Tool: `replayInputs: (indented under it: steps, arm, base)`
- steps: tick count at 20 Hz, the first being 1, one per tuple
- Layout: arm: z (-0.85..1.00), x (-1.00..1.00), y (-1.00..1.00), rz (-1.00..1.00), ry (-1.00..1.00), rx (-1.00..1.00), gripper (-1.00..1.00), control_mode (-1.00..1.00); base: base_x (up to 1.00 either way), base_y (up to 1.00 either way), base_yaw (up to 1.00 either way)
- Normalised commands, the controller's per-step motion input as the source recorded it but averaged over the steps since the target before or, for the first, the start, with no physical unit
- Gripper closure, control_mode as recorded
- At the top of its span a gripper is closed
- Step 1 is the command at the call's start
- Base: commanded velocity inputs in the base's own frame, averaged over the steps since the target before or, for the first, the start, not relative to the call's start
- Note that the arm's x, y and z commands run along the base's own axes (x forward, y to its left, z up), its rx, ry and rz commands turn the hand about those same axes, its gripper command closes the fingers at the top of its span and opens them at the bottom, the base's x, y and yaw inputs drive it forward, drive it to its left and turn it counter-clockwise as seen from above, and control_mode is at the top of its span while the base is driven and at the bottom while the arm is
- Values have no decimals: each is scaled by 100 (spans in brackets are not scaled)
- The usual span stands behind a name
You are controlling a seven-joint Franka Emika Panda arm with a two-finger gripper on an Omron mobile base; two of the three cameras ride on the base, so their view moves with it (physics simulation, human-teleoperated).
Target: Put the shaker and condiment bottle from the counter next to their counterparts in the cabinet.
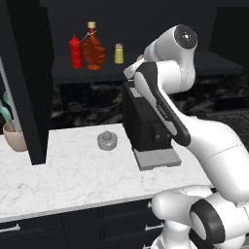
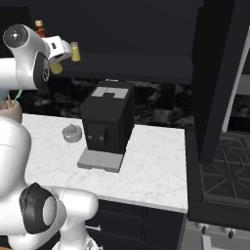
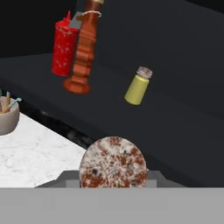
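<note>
Shaker [image 2: 55, 69], right base view: a small yellow-olive body pokes out below the white gripper [image 2: 57, 61], which is raised in front of the cabinet shelf [image 2: 136, 68]. The fingers are drawn in close on it, and I cannot make out any lettering on it. A second shaker [image 2: 75, 51] stands upright on the shelf just beside the hand. The cap of the condiment bottle [image 2: 39, 27] peeks over the arm's joint. A black coffee machine [image 2: 107, 122] sits on the marble counter [image 2: 151, 171], with a grey juicer [image 2: 72, 133] near it on its left. Left base view: on the shelf [image 1: 160, 68] stand a red squeeze bottle [image 1: 75, 51], the condiment bottle [image 1: 92, 48] close against it, and the second shaker [image 1: 118, 53] a little apart on the right. A small white tag hangs at the condiment bottle's neck, too small to read. The arm's elbow hides the hand here. A tan utensil pot [image 1: 14, 138] stands at the counter's [image 1: 73, 180] left edge. Hand view: a round speckled cap end [image 3: 113, 164] of the held shaker sits low in the middle. The finger tips themselves are hard to separate from it. Beyond it stand the squeeze bottle [image 3: 64, 50], the condiment bottle [image 3: 83, 57] and the second shaker [image 3: 139, 86]. All three are on the dark shelf [image 3: 175, 122], and no label is legible on any of them.
</note>
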Motion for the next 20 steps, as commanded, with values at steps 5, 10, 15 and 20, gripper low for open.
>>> replayInputs:
  steps: [5, 10, 15, 20]
  arm:
    - [0, 31, 0, 0, 2, 3, 100, -100]
    - [0, 33, 0, 0, 0, 0, 100, -100]
    - [-4, 28, 0, 0, 0, 0, 100, -100]
    - [-14, 26, 0, 0, 0, 0, 100, -100]
  base:
    - [0, 0, 0]
    - [0, 0, 0]
    - [0, 0, 0]
    - [0, 0, 0]
